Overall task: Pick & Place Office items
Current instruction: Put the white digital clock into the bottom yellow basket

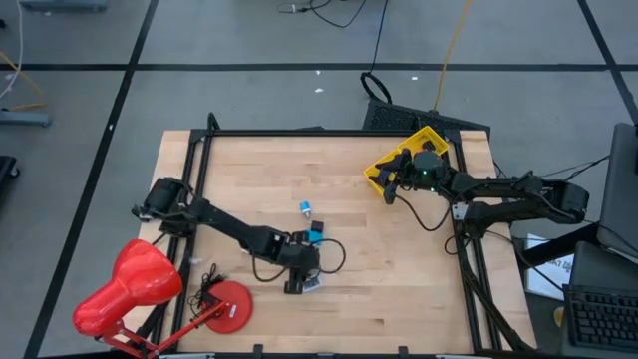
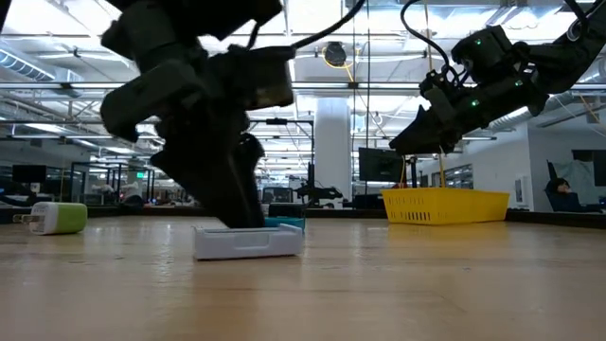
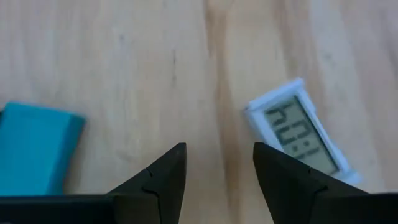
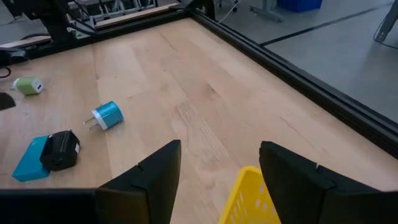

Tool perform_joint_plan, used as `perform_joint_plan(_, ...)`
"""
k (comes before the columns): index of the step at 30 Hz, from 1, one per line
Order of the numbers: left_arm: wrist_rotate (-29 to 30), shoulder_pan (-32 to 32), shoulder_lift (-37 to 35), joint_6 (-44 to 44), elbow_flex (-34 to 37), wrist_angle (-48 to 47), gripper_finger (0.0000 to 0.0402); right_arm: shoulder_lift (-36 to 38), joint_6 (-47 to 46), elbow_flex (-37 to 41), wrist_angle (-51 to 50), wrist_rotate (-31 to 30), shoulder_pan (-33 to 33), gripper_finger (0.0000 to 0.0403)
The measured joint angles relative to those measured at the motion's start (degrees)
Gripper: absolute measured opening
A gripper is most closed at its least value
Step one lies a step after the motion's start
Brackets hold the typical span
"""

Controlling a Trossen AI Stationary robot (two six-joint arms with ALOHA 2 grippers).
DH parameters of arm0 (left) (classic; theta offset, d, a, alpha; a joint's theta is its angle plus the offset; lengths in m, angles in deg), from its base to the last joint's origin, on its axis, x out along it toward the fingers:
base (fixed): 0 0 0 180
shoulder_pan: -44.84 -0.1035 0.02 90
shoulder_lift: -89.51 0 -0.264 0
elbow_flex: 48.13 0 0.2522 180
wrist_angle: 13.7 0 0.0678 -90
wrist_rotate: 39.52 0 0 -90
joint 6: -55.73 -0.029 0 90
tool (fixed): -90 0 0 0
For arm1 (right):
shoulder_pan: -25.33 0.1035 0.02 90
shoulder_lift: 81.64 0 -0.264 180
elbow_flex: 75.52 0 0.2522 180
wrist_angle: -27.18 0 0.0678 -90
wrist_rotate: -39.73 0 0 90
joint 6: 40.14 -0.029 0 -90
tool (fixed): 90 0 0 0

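My left gripper (image 3: 217, 163) is open and points down at bare wood near the table's middle. A white digital clock (image 3: 300, 134) lies flat beside one finger, and a teal block (image 3: 34, 149) beside the other. The low view shows the clock (image 2: 248, 242) flat on the table at the fingers' foot. A blue round plug (image 1: 306, 208) and the teal block (image 1: 317, 234) lie mid-table. A small black piece (image 4: 60, 149) sits against the teal block (image 4: 30, 160). My right gripper (image 4: 219, 163) is open above the corner of the yellow tray (image 4: 249, 199).
The yellow tray (image 1: 402, 160) stands at the table's far right corner. A red desk lamp (image 1: 135, 289) stands at the near left corner with its round base (image 1: 227, 304). A green and white charger (image 2: 57, 218) lies on the left. Bare wood stretches between the arms.
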Motion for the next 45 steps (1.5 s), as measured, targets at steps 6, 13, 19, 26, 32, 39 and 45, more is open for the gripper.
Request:
perform_joint_plan(6, -1.4, -1.6, -1.7, -0.5, 0.2, -3.5, 0.0186, 0.0, 0.0, 0.0, 0.0, 0.0, 0.0, 0.0208)
perform_joint_plan(13, -3.3, -0.4, -4.3, -0.2, 0.2, -2.2, 0.0186, 0.0, 0.4, 0.0, 0.0, 0.0, 0.0, 0.0208)
perform_joint_plan(19, -7.0, -0.1, -0.6, 0.2, 0.2, 0.3, 0.0186, 0.0, 0.4, 0.0, 0.0, -0.1, 0.0, 0.0208)
perform_joint_plan(26, -8.2, -1.2, 0.5, 1.0, 0.0, -0.6, 0.0186, 0.0, 0.4, 0.0, 0.2, -0.1, 0.0, 0.0208)
perform_joint_plan(32, -1.8, -1.8, -0.4, 2.4, -0.1, -9.7, 0.0186, 0.0, 0.4, 0.0, 0.0, -0.2, 0.0, 0.0208)
perform_joint_plan(39, 0.6, -1.9, -1.0, 3.7, 0.0, -14.2, 0.0186, 0.0, 0.4, 0.0, 0.0, -0.2, 0.0, 0.0205)
perform_joint_plan(45, -0.8, -0.1, -0.8, -17.5, 0.3, -6.9, 0.0186, 0.0, 0.4, 0.0, 0.3, -0.2, 0.0, 0.0205)
